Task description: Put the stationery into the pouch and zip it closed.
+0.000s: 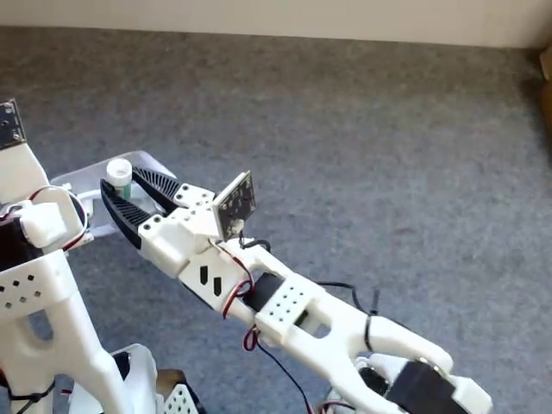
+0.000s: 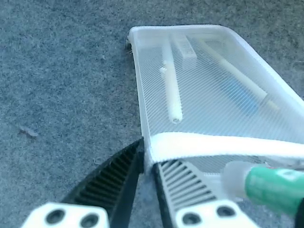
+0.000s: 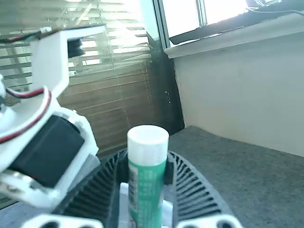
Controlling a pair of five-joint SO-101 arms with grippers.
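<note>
Left gripper (image 2: 146, 156) is clamped on the pouch (image 2: 204, 95) at its mouth corner; the pouch's mouth is held up off the grey desk (image 1: 388, 129). Right gripper (image 3: 147, 159) is closed around the glue stick (image 3: 147, 140) at the mouth. Risk, as judged: the lip sags and the stick snags or drops outside.

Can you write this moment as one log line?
left gripper: pinching pouch edge; right gripper: holding glue stick beside pouch; pens: inside pouch

High camera down over table (image 1: 388, 129); wrist cameras close-in, forward-facing; glue stick (image 3: 147, 175) in all.
</note>
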